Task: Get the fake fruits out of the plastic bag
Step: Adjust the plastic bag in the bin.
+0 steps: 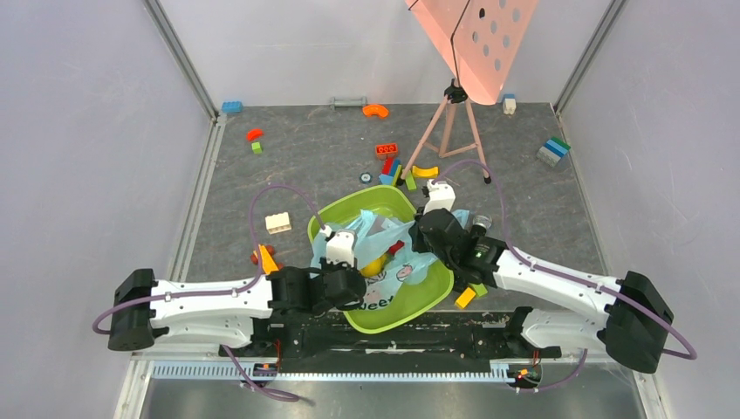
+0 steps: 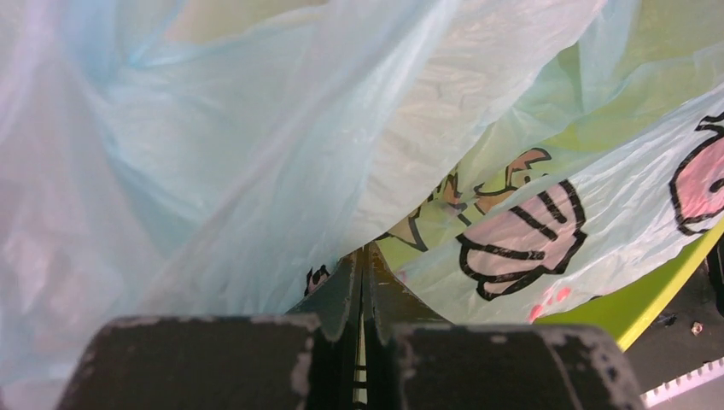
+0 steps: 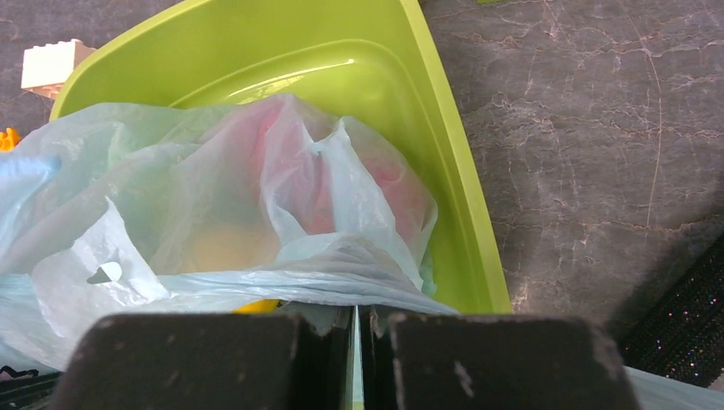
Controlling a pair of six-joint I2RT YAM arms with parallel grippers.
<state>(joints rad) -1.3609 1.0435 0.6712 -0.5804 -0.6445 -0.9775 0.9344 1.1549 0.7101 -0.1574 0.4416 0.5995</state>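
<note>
The plastic bag (image 1: 377, 230) is clamped by left gripper (image 2: 363, 260) and right gripper (image 3: 356, 309), its long axis stretched between them; fake fruits (image 3: 394, 184) are seemingly glimpsed inside, just ahead of the right jaws.

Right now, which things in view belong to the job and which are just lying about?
Job: bag; left pincer and right pincer, both shut on it; red fruit and yellow fruit showing through it.
Lying about: green tub holding the bag; white block; orange block; blue block; pink stand.
</note>
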